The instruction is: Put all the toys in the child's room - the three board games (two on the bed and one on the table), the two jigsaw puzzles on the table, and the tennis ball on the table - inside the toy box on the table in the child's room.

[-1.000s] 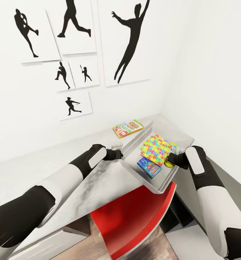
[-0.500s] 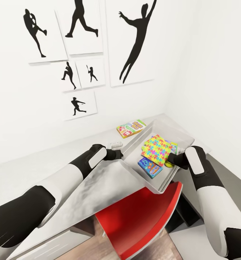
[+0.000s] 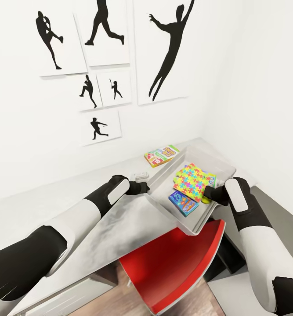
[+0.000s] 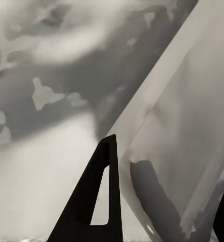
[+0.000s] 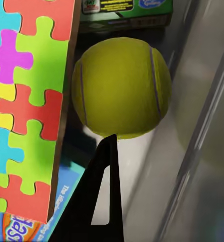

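**Two arms working at the toy box, one board game left outside it**

Two black-and-white robot arms are reaching over the pale grey-white table [image 3: 120, 219] in the child's room. The light grey rectangular toy box [image 3: 164, 177] is sitting on the table's far corner, overhanging a red chair [image 3: 177, 267].

Inside the box, a multicoloured jigsaw puzzle sheet [image 3: 190, 181] is lying on top of other items, with a blue board game box [image 3: 183, 202] beside it. The yellow-green tennis ball [image 5: 121, 93] is resting in the box too, between the puzzle and the box wall, apart from the fingers.

The right gripper [image 3: 209, 193] is hovering inside the box just by the ball; whether its fingers are open or closed cannot be told. The left gripper [image 3: 142, 187] is sitting at the box's near wall, one finger outside it; its state cannot be told either.

A green-and-red board game box [image 3: 161, 156] is lying on the table just behind the toy box, against the wall.

Judging by this, the ball is delivered. The next move calls for withdrawing the right arm and fetching that remaining game.
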